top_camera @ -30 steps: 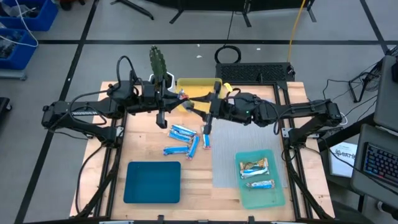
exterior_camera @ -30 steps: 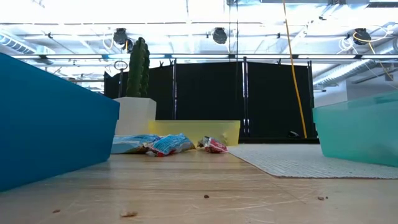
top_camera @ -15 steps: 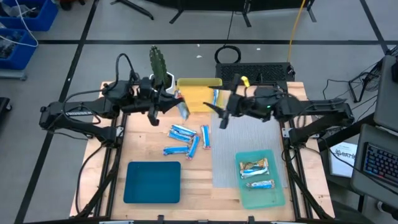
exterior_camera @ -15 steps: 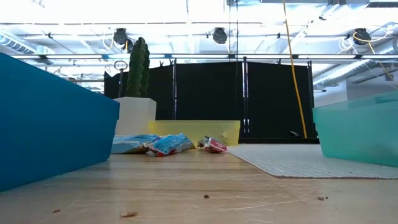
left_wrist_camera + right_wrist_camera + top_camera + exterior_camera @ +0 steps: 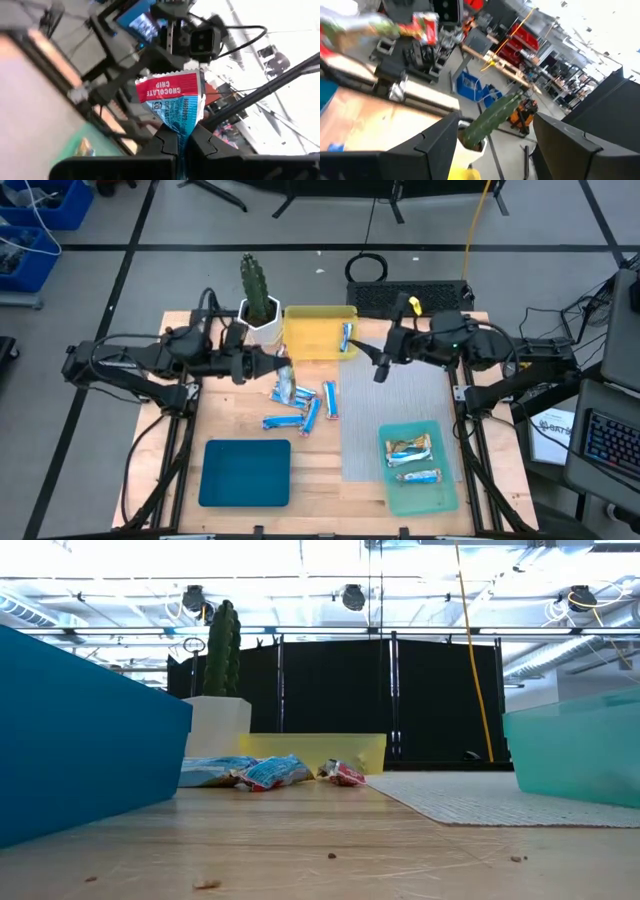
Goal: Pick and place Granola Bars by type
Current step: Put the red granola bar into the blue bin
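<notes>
My left gripper (image 5: 274, 368) hangs above the table's middle, shut on a red-and-blue granola bar (image 5: 172, 97) marked "chocolate chip". My right gripper (image 5: 377, 368) stands open and empty, right of the yellow tray (image 5: 312, 345); its fingers (image 5: 436, 146) are spread wide. One blue bar (image 5: 346, 337) lies flat in the yellow tray. Several blue bars (image 5: 300, 408) lie on the wood below my left gripper. A tan bar (image 5: 410, 447) and a blue bar (image 5: 418, 476) lie in the light teal tray (image 5: 440, 498). Neither gripper is in the low view. My left gripper pinches the bar's blue end (image 5: 181, 129) between its two fingers (image 5: 164, 144). The fingers come level from the table's left side. The bar sticks out past the fingertips, red end (image 5: 170, 90) foremost, lifted clear of the table.
A cactus in a white pot (image 5: 258, 298) stands at the far edge beside the yellow tray. The dark teal tray (image 5: 245, 472) lies near left. A grey mat (image 5: 390, 405) lies under the right arm and reaches to the light teal tray.
My right gripper has drawn back from the table's middle toward the right edge, rising a little. The blue bar now shows in the yellow tray where that arm stood. My left gripper has rolled about its own line and shifted slightly toward the near edge, keeping the bar.
</notes>
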Action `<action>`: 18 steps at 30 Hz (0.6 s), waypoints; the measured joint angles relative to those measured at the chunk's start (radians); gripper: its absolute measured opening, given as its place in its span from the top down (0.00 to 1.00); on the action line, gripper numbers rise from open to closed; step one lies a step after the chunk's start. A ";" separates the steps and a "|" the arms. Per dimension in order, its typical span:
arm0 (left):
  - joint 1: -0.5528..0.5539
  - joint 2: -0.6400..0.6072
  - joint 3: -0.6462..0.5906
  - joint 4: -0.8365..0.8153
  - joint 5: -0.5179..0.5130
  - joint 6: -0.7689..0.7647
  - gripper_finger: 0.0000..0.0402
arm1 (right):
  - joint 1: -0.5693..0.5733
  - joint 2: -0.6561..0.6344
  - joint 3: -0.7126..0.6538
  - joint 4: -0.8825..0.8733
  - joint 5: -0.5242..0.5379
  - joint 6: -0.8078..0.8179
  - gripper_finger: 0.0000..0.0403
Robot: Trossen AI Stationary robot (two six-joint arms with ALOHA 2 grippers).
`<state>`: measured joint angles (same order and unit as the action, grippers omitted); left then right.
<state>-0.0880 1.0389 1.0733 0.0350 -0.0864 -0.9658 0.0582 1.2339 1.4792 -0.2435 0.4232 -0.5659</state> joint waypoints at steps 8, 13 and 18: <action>-0.215 -0.008 0.000 -0.242 -0.184 -0.282 0.98 | 0.000 0.001 0.000 -0.080 -0.004 0.001 0.38; -0.376 -0.005 0.000 -0.426 -0.312 -0.492 0.98 | 0.000 0.001 0.000 -0.076 -0.005 0.001 0.38; -0.518 -0.003 0.000 -0.601 -0.430 -0.734 0.98 | 0.000 0.001 0.000 -0.076 -0.005 0.003 0.38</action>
<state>-0.6056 1.0360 1.0733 -0.5657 -0.5169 -1.7003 0.0582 1.2346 1.4792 -0.3195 0.4183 -0.5632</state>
